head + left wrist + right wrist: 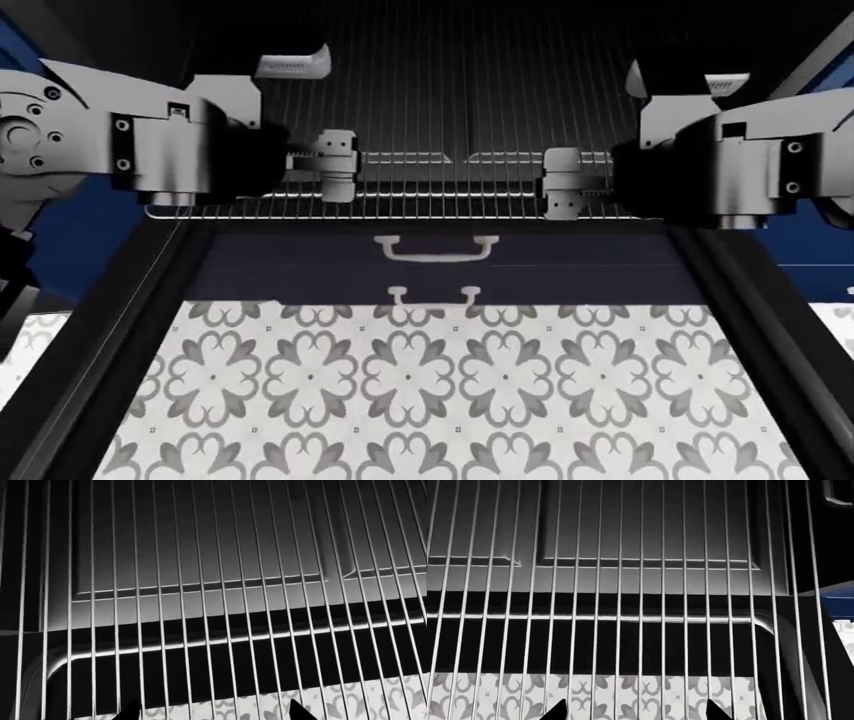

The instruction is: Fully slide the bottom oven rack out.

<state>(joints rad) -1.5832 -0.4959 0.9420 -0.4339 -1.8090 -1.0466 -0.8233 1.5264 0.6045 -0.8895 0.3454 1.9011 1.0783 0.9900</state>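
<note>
Bottom oven rack (454, 205): flat grid of thin parallel silver wires with a wire border, lying level, nearly oven-wide, its near edge out over the open door.
Oven (467, 60): black, its dark cavity at the far side; glass-window door (441, 400) lay open toward the near side.
</note>
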